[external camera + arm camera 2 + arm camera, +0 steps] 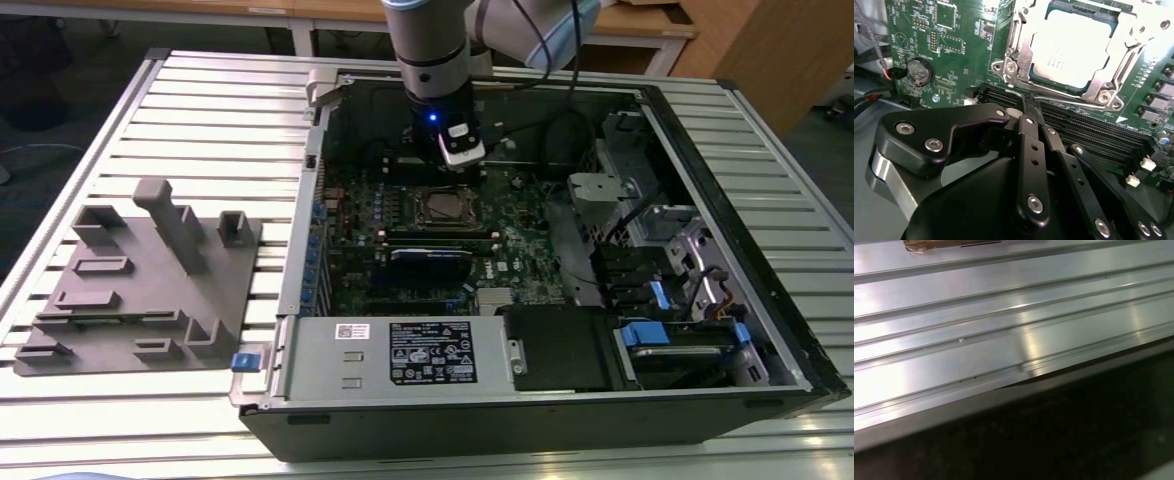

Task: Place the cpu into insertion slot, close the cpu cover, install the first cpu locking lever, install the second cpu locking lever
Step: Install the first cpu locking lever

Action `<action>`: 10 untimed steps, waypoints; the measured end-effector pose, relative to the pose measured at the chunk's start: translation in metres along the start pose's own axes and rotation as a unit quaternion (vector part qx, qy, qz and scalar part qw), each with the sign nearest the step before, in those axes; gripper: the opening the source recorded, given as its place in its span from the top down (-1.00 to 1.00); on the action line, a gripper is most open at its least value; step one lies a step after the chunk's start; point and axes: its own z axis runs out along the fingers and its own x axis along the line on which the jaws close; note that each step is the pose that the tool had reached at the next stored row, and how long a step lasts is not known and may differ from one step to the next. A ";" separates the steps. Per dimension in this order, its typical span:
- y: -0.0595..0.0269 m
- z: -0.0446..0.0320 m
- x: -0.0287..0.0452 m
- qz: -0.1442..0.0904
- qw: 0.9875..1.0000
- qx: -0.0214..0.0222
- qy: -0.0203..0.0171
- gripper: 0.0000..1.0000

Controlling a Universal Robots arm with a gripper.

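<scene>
Inside the open black computer case, the arm's black hand hovers just above the socket's edge, fingers pressed together on a thin wire lever.

On the exterior view's left a grey moulded fixture tray lies on the ribbed aluminium counter, well apart from the case; in the second wrist view a round silver coin battery sits on the green motherboard; further right the small square silver-grey cpu lies seated in its slot, framed by the thin silvery metal cpu cover, which lies flat around it; the slim silver wire locking lever runs along the socket's near edge, its end pinched between the clenched fingertips.
</scene>
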 end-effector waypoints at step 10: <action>-0.0006 0.0009 0.0015 0.000 1.000 -0.001 -0.004 0.79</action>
